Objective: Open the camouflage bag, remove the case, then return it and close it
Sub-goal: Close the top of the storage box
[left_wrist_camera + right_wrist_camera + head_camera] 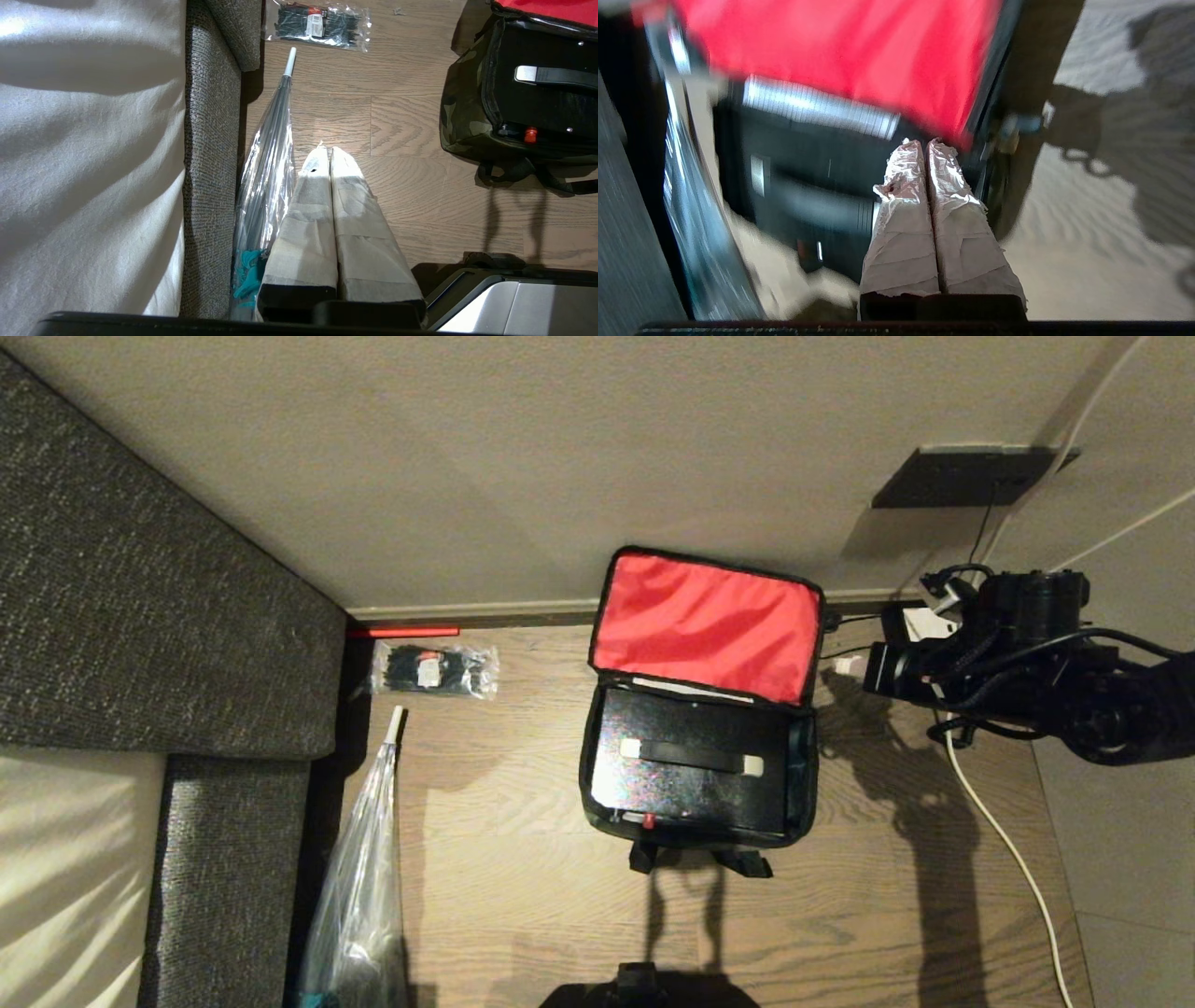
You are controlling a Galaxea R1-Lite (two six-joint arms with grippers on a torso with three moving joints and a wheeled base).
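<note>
The camouflage bag [801,775] stands on the wooden floor with its lid thrown back, and the red lining [709,625] faces up. The black case [691,793] lies flat inside it, with its handle on top and a small red catch at the near edge. My right gripper [851,665] hangs just off the bag's right side, shut and empty. In the right wrist view its taped fingers [927,142] point at the bag's right rim, with the case [808,158] beyond. My left gripper [329,151] is parked shut over the floor, left of the bag [460,121].
A grey sofa [140,616] fills the left side. A packet of black ties [434,670] and a clear umbrella [359,877] lie beside it. A white cable [1008,840] runs along the floor to the right of the bag. A wall stands behind the bag.
</note>
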